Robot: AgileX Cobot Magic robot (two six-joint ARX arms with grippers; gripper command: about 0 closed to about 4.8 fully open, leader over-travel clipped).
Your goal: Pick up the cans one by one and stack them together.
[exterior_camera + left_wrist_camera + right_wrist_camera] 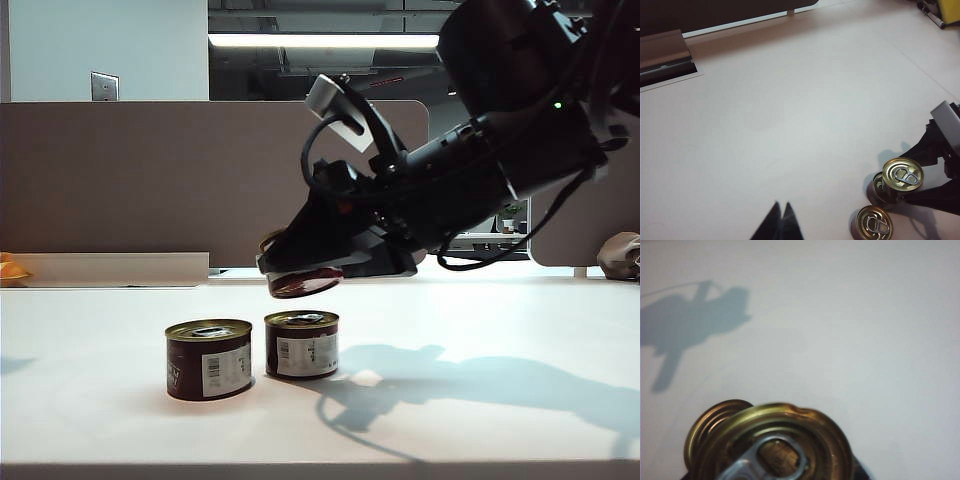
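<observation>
Just above the right-hand standing can (301,344): right gripper (300,272) pinching the third can (305,283), tilted, seemingly a shade toward the left-hand can (208,358). Well off from that stack target: left gripper (780,221), pressed together, idle.

Two gold-lidded cans (209,358) side by side, third (305,281) tilted above.

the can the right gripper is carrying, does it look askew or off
Yes. The held can in the right gripper is tilted, not level, above the right-hand table can. The left table can stands upright. The left gripper sits shut, away from them.
</observation>
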